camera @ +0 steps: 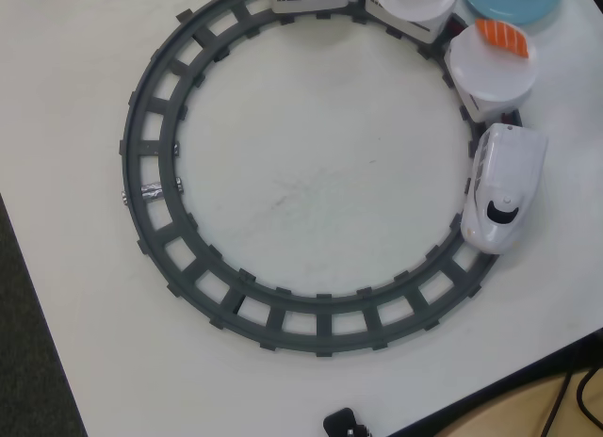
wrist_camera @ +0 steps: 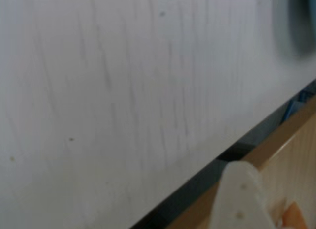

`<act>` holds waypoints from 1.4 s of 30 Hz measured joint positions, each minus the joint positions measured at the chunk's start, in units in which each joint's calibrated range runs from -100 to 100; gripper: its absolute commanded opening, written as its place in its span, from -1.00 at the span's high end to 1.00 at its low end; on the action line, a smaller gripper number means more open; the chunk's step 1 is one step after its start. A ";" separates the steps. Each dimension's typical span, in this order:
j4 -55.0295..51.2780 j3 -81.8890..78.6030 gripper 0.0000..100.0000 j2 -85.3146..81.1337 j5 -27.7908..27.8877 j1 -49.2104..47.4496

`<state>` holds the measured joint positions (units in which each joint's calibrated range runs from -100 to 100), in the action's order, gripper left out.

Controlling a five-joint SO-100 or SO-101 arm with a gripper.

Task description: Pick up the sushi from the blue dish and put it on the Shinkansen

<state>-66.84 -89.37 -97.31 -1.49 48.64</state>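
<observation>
In the overhead view the white Shinkansen [camera: 503, 187] stands on the right side of the grey ring track [camera: 155, 164], nose toward the bottom. Behind it are cars topped with white plates [camera: 490, 68]; the nearest plate carries an orange white-striped piece [camera: 502, 37]. The blue dish [camera: 513, 2] is cut off by the top edge, and no sushi shows on its visible part. The arm is out of the overhead view. The blurred wrist view shows my gripper [wrist_camera: 269, 204] only as one white finger [wrist_camera: 242, 199] beside a small orange blur [wrist_camera: 296, 216] that I cannot identify.
The wrist view looks over the white table [wrist_camera: 123, 91] to its dark edge [wrist_camera: 207, 177], with a wooden surface [wrist_camera: 296, 155] beyond. A blurred grey-blue shape [wrist_camera: 296, 21] sits at the top right. A small black object [camera: 345, 424] lies at the table's bottom edge overhead.
</observation>
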 measured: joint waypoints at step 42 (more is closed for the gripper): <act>2.10 106.35 0.45 121.18 -8.78 -2.52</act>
<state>-64.74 16.97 23.87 -10.27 46.12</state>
